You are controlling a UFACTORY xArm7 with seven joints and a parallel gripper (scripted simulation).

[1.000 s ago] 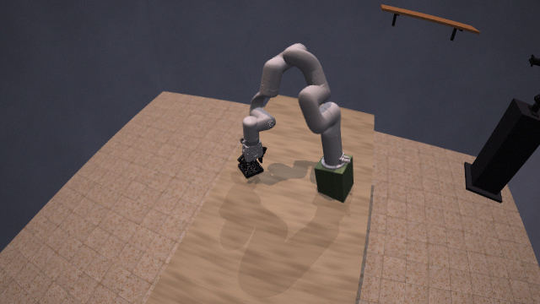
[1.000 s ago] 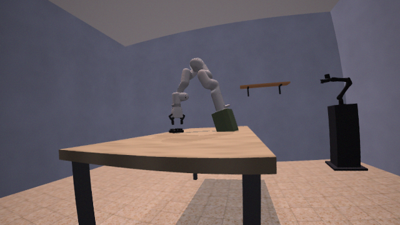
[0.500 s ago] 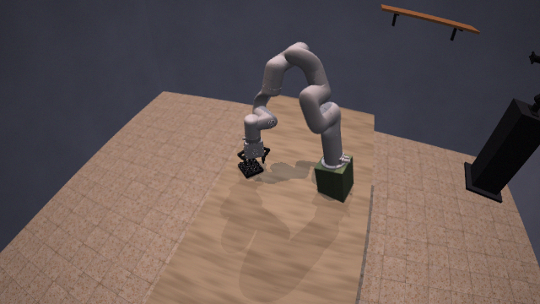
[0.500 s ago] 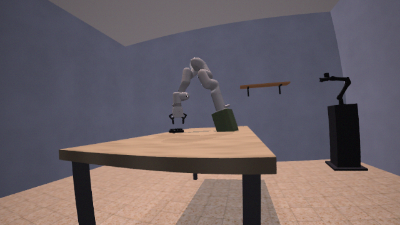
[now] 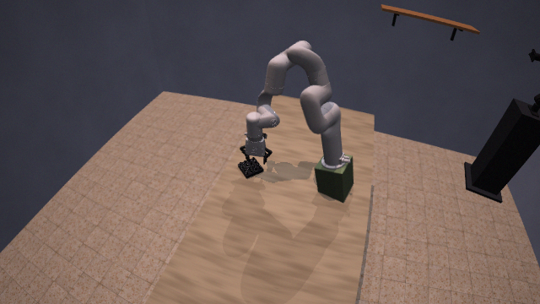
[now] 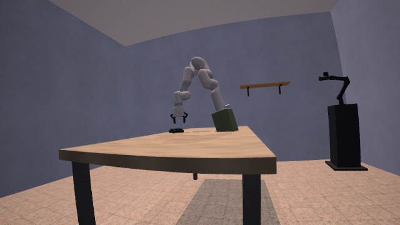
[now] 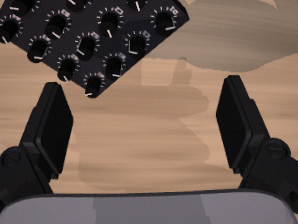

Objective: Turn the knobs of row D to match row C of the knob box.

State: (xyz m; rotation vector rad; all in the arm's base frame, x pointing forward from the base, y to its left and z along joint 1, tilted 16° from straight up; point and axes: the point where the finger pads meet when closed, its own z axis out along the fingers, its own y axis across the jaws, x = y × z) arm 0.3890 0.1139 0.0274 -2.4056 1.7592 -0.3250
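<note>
The knob box (image 5: pixel 251 168) (image 6: pixel 176 130) (image 7: pixel 87 26) is a small black box with rows of black knobs, each with a white line. It stands flat on the wooden table (image 5: pixel 274 236) (image 6: pixel 194 147). In the wrist view it lies turned at an angle at the upper left, and its upper and left parts are cut off by the frame edge. My gripper (image 5: pixel 256 157) (image 6: pixel 179 119) (image 7: pixel 143 97) is open and empty. It hangs above the table, beside and a little above the box's near corner. The printed names are too small to read.
The arm's green base block (image 5: pixel 334 178) (image 6: pixel 224 121) stands on the table to the right of the box. A black pedestal (image 5: pixel 504 152) (image 6: pixel 344 135) with a camera arm stands on the floor at the right. A wall shelf (image 5: pixel 428 18) (image 6: pixel 265 84) is far behind.
</note>
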